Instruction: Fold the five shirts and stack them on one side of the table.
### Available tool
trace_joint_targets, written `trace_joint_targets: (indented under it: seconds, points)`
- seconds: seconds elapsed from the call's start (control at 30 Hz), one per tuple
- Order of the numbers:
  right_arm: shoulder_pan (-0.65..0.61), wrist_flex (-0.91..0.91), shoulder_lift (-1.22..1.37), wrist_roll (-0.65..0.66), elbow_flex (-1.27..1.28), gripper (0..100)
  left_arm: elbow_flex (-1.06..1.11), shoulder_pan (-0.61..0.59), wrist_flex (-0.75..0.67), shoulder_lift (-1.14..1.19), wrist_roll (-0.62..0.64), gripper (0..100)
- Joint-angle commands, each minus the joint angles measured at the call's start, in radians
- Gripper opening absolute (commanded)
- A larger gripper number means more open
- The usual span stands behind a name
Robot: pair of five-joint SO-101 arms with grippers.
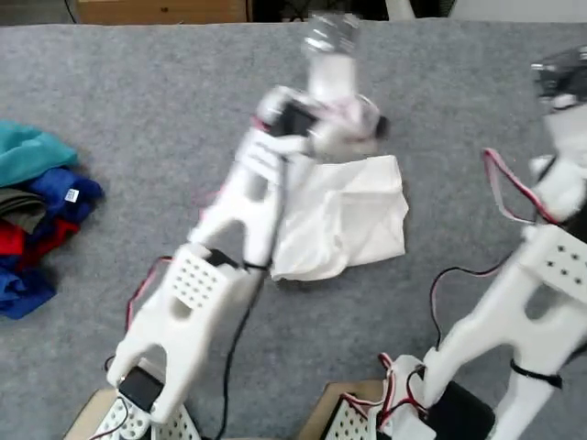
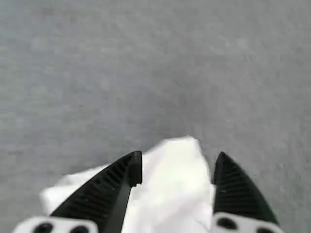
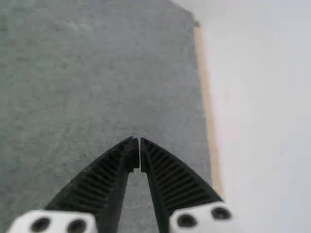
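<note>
A white shirt [image 1: 344, 220] lies crumpled and partly folded on the grey mat in the middle of the table. My left arm stretches over it, and my left gripper [image 1: 328, 41] is raised above the shirt's far edge. In the left wrist view the left gripper [image 2: 177, 160] is open, its black fingers [image 2: 119, 182] apart, with a corner of the white shirt [image 2: 170, 194] showing between them. At the table's left side, several more shirts [image 1: 32, 211] in teal, blue, red and olive are heaped in a loose pile. My right gripper [image 3: 136, 145] is shut on nothing, over bare mat near the table's right edge [image 3: 206, 97].
The grey mat [image 1: 165, 101] covers the whole table. Red and black cables hang along the right arm [image 1: 532, 284]. The arm bases sit at the near edge. A wooden drawer shows beyond the table's back edge.
</note>
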Motion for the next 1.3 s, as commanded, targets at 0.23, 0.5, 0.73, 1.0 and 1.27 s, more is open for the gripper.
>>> trace_joint_targets:
  seconds: [0.23, 0.5, 0.73, 1.0, 1.27]
  points:
    - [-0.549, 0.129, 0.237, -0.267, 0.041, 2.1, 0.119, -0.328, 0.112, 0.209, -0.044, 3]
    - [-0.772, 0.106, 0.545, -0.382, -0.038, 2.1, -0.099, -0.529, 0.064, 0.457, -0.046, 3]
    - [-0.786, 0.133, 0.792, -0.434, -0.177, 1.4, -0.097, -0.529, 0.06, 0.465, -0.051, 3]
    - [-0.727, 0.284, 0.834, -0.425, -0.219, 1.4, -0.097, -0.526, 0.058, 0.465, -0.051, 3]
    - [-0.465, 0.46, 0.834, -0.295, -0.216, 1.4, -0.097, -0.526, 0.058, 0.466, -0.051, 3]
